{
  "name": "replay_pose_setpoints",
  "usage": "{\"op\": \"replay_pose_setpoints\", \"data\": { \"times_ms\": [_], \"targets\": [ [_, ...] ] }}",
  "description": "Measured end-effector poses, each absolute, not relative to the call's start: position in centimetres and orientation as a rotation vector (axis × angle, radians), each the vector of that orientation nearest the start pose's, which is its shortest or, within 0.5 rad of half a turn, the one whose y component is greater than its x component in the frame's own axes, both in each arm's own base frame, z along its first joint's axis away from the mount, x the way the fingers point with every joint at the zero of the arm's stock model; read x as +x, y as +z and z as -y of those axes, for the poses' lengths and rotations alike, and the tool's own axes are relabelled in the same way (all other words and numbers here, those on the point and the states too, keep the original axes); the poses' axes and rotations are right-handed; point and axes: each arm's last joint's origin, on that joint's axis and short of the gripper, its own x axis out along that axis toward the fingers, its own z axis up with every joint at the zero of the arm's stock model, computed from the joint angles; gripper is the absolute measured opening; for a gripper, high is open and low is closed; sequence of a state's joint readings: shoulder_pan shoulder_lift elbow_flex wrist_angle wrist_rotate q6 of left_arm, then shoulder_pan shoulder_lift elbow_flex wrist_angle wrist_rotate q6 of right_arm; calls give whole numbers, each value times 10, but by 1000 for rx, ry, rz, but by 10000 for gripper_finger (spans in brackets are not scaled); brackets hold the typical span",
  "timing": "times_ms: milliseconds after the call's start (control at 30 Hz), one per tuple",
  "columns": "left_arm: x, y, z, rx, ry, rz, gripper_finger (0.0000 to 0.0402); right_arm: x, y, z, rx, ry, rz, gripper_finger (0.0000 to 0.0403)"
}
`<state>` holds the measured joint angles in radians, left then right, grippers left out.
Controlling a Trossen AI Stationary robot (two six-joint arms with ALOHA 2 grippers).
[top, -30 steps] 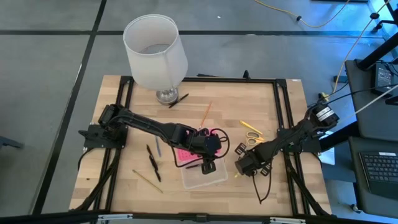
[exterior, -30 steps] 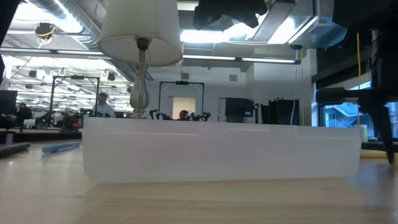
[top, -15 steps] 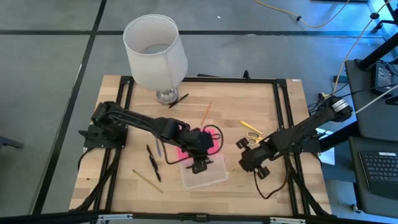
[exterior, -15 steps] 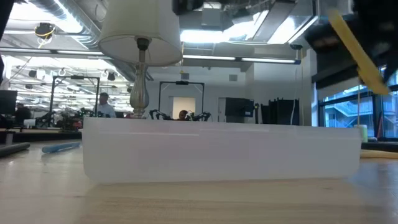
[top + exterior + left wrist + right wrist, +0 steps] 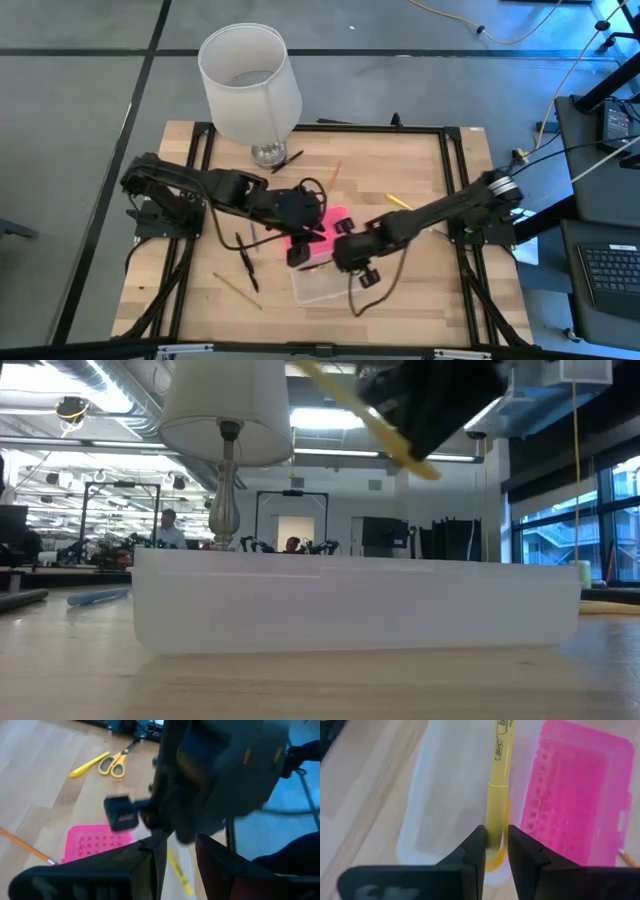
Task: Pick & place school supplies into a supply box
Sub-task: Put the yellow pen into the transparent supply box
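Holding a yellow pen [image 5: 498, 795] above the supply box [image 5: 470, 810], the right hand [image 5: 493, 851] is clamped on its barrel.
The box sits open mid-desk [image 5: 420, 300], pink lid [image 5: 575, 795] flat beside the clear base. The left hand [image 5: 177, 855] hovers over the lid; whether it grips anything cannot be told. Yellow-handled scissors [image 5: 114, 764] and a yellow marker [image 5: 89, 764] lie together nearby on the wood.
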<state>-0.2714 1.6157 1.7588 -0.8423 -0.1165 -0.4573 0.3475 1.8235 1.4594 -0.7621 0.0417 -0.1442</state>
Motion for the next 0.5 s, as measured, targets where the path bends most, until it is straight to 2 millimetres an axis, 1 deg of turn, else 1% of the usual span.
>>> {"op": "replay_pose_setpoints", "data": {
  "times_ms": [133,233,367,500],
  "targets": [
    [323,404,88,-271,-6,-693,95,383,226,-133,-280,426,-1198,73],
    [323,404,88,-246,-15,-693,95,398,212,-135,-237,462,-1282,73],
    [322,403,88,-226,-24,-714,95,411,199,-134,-158,456,-1363,73],
    [319,400,87,-217,-15,-753,95,418,187,-127,-85,462,-1427,73]
  ]
}}
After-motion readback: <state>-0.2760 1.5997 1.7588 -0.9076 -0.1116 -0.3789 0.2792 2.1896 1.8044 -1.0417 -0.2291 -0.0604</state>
